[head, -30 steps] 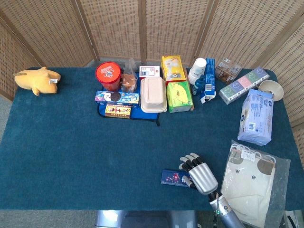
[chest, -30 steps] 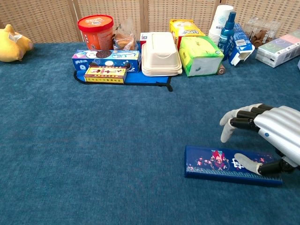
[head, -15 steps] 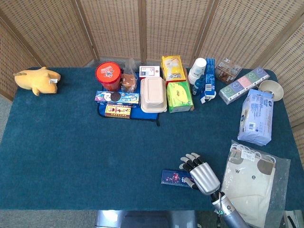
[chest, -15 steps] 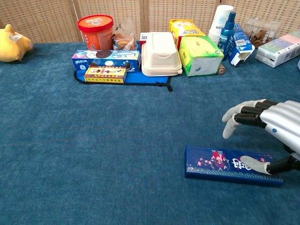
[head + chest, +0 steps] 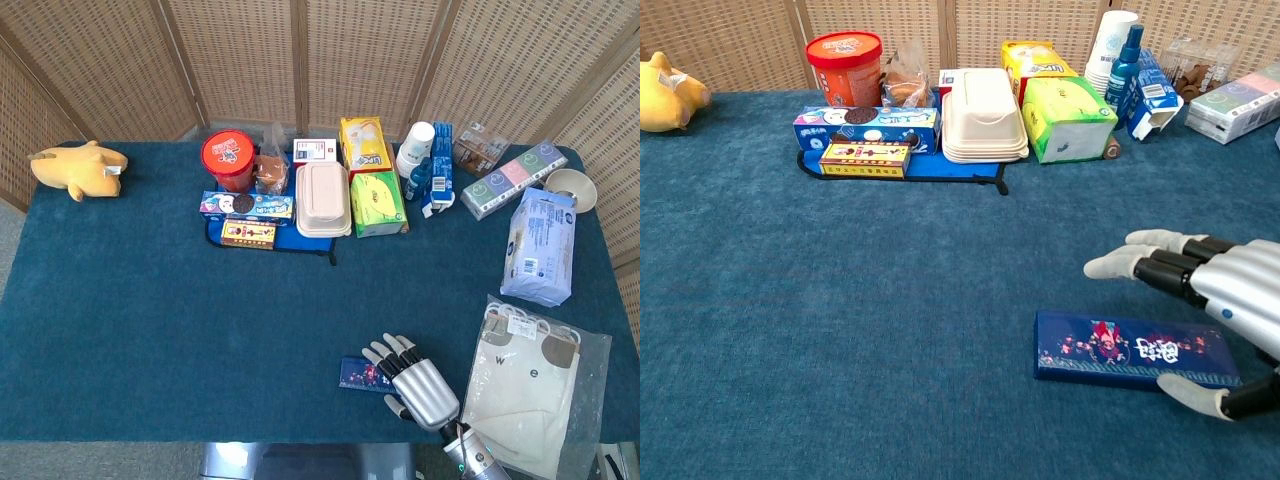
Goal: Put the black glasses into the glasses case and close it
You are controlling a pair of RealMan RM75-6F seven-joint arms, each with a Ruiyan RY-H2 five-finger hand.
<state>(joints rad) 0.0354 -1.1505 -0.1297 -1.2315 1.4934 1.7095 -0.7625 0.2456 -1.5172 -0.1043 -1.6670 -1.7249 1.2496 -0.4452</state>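
The glasses case [image 5: 1120, 350] is a flat dark blue box with a red and white print. It lies closed on the blue tablecloth near the front edge, and shows again in the head view as the case [image 5: 360, 372]. My right hand [image 5: 1225, 300] hovers over its right end with fingers stretched out and apart, holding nothing. The thumb [image 5: 1195, 392] sits just in front of the case's near right corner. In the head view the right hand [image 5: 415, 378] covers the case's right part. No black glasses show in either view. My left hand is out of sight.
Along the back stand a red tub [image 5: 228, 160], snack boxes [image 5: 246, 206], a white lunch box [image 5: 322, 198], a green tissue box [image 5: 377, 203], cups and a spray bottle [image 5: 421, 175]. A yellow plush [image 5: 78, 168] lies far left. A wipes pack [image 5: 540, 246] and a bagged white cloth [image 5: 528, 385] lie right.
The right hand has uncurled: its fingers now reach out flat to the left over the case. The thumb has slid off the case's lid to its near side. The case has not moved.
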